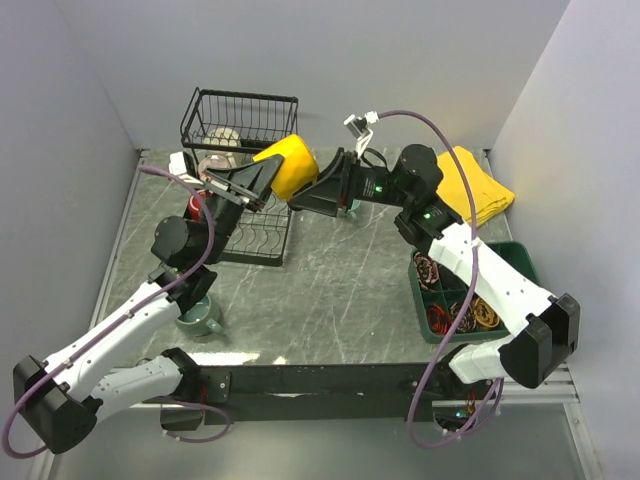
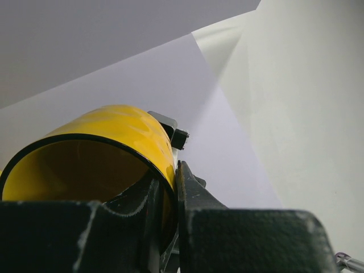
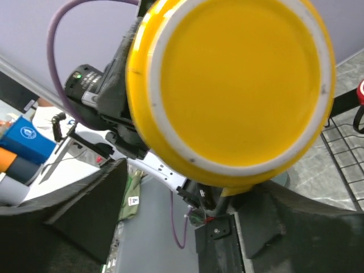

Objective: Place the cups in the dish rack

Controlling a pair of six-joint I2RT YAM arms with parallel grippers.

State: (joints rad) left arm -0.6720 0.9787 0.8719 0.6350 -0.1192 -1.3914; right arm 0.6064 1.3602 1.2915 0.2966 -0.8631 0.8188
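My left gripper [image 1: 262,180] is shut on the rim of the yellow cup [image 1: 288,165], one finger inside it and one outside [image 2: 170,176]. It holds the cup tilted in the air above the black wire dish rack [image 1: 262,240]. My right gripper [image 1: 306,192] faces the cup's base [image 3: 239,79], its jaws standing wide on either side and open [image 3: 193,187]. A red cup [image 1: 197,207] lies in the rack, partly hidden by the left arm. A pale cup [image 1: 222,138] sits in the rack's lower tier. A grey-green cup [image 1: 200,316] stands on the table by the left arm.
A green compartmented tray [image 1: 522,258] with coiled items sits at the right, under the right arm. A folded yellow cloth [image 1: 482,185] lies at the back right. Walls close in the table on three sides.
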